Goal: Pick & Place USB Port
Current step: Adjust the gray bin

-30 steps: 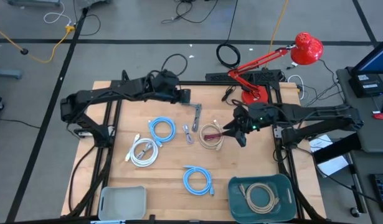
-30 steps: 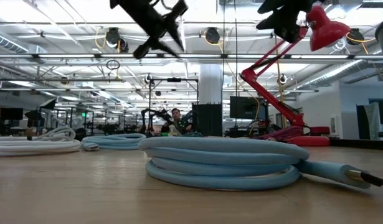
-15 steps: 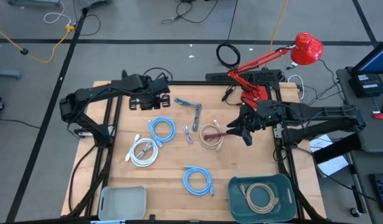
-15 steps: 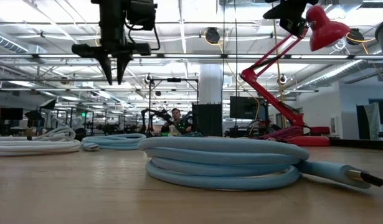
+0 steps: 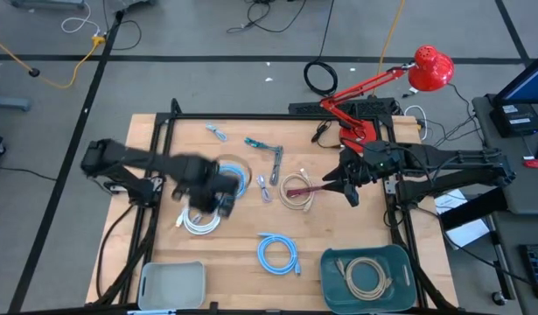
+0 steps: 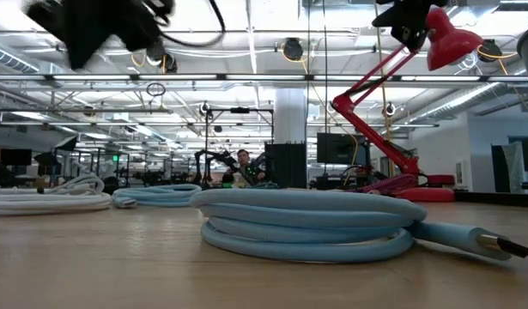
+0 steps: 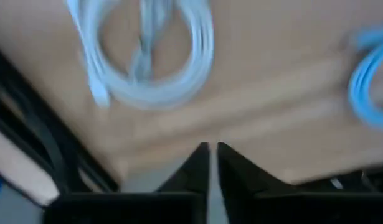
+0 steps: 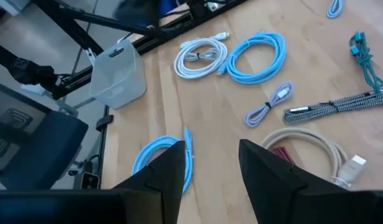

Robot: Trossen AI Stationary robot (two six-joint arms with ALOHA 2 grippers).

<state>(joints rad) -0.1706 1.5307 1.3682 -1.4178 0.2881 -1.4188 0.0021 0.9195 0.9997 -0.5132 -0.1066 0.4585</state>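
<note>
Several coiled USB cables lie flat on the wooden table (image 5: pixel 338 245); which thing is the USB port I cannot tell. My left gripper (image 5: pixel 214 201) (image 7: pixel 213 155), blurred, hangs point-down above the white coil (image 5: pixel 201 216) (image 7: pixel 147 62), fingers shut with nothing between them. It partly hides a blue coil (image 5: pixel 235 178). My right gripper (image 5: pixel 324 185) (image 8: pixel 210 155) hovers open over the right side of the beige coil (image 5: pixel 296 191) (image 8: pixel 316 146). Another blue coil (image 5: pixel 277 254) (image 6: pixel 306 223) lies near the front.
A pale grey bin (image 5: pixel 171 284) stands at the near left corner. At the near right, a teal bin (image 5: pixel 400 262) holds a beige coil. Small cables (image 5: pixel 265 188), a braided one (image 5: pixel 275 164) and a teal one (image 5: pixel 255 143) lie mid-table. A red desk lamp (image 5: pixel 356 131) stands at the far right.
My left gripper has swung fast from the table's far edge toward the near left, over the blue and white coils, and has tipped from slanting to pointing steeply down. The cables lie as before.
</note>
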